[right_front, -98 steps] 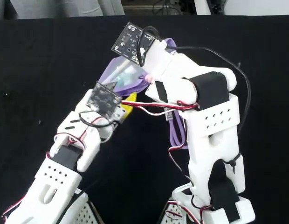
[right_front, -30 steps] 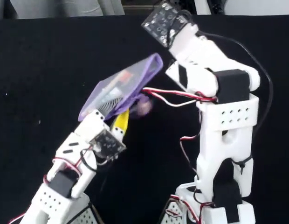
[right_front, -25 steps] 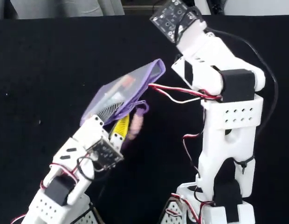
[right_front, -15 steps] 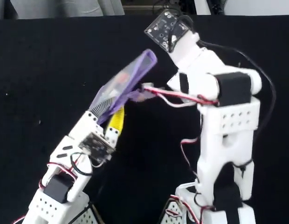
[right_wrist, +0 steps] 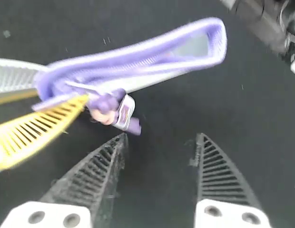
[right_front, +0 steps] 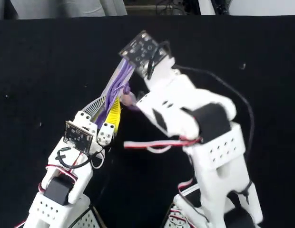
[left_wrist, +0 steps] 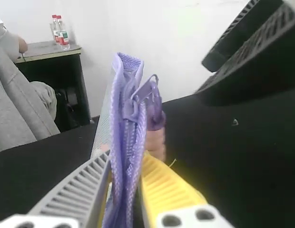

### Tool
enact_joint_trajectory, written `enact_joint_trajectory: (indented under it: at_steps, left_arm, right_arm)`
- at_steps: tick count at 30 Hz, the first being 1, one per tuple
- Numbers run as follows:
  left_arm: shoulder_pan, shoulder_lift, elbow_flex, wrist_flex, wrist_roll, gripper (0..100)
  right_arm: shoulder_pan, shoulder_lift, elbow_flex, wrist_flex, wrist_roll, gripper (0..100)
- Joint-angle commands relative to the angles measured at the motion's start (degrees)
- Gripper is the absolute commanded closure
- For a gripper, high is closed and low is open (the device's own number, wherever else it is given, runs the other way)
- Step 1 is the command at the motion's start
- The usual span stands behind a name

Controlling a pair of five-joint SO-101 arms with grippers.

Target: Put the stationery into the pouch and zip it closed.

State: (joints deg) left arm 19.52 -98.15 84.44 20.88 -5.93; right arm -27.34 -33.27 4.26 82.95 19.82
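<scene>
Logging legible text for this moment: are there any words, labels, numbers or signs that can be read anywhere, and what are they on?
No text can be read.
Tag hanging at the purple pouch: a dark mark on it, too blurred to read.
Labels on the two bottles in the room behind: too small to read.

There is one pouch point(right_front: 120, 83), two pincers point(left_wrist: 126, 161) point(right_wrist: 161, 137) and two bottles point(left_wrist: 60, 32)
</scene>
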Motion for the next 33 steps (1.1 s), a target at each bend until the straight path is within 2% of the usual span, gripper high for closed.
enact_joint_trajectory:
  at_steps: [1, 7, 13, 22, 25, 33]
  left_arm:
    - [-0.5, 0.0, -4.4, -1.9, 1.8, 97]
    - [-4.3, 0.0, -5.3, -1.9, 4.8, 97]
    - [-4.7, 0.0, -5.1, -1.8, 4.9, 97]
    - [-4.4, 0.0, -5.1, -1.8, 4.8, 97]
    - [-4.2, 0.0, -5.5, 0.0, 4.8, 97]
    - [-4.7, -0.1, -6.5, 1.4, 4.7, 97]
  right_arm:
    - [-3.2, -7.2, 7.8, -8.5, -2.5, 77.0]
    - [-5.8, -16.0, 24.5, -21.9, -5.5, 77.0]
    - [-6.1, -21.7, 36.4, -31.8, -5.5, 77.0]
    - [-12.6, -29.3, 46.1, -40.9, -7.0, 77.0]
    - [-12.6, -29.8, 49.5, -46.8, -9.8, 77.0]
    - [-12.6, -29.8, 53.6, -56.0, -9.8, 77.0]
